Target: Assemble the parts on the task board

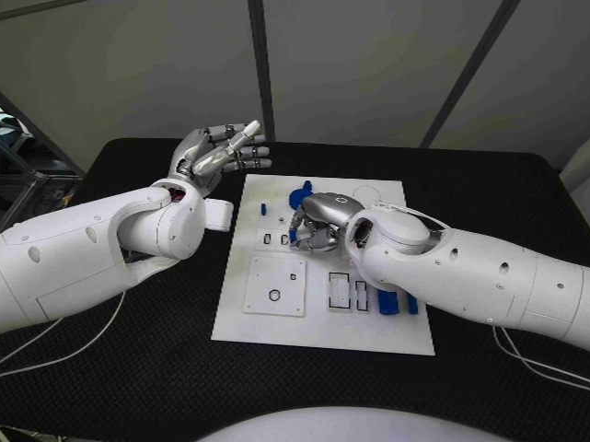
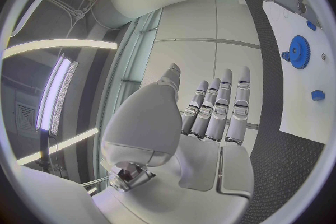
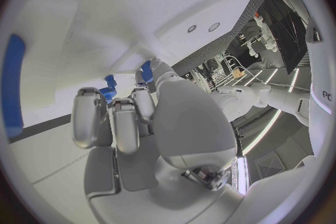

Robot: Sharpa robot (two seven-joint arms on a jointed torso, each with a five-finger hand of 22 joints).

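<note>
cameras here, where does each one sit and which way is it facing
Head view: on the robot's head, looking down at the task board; both white arms show, left robot hand raised beside the board, right robot hand over it.
Left wrist view: behind the left robot hand, fingers apart, holding nothing.
Right wrist view: behind the right robot hand, close over the board.
Shared: the blue gear shows in the left wrist and head views.

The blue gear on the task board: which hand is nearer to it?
The right hand: it hovers over the board right beside the blue gear. The left hand is raised off the task board, fingers apart.
</note>
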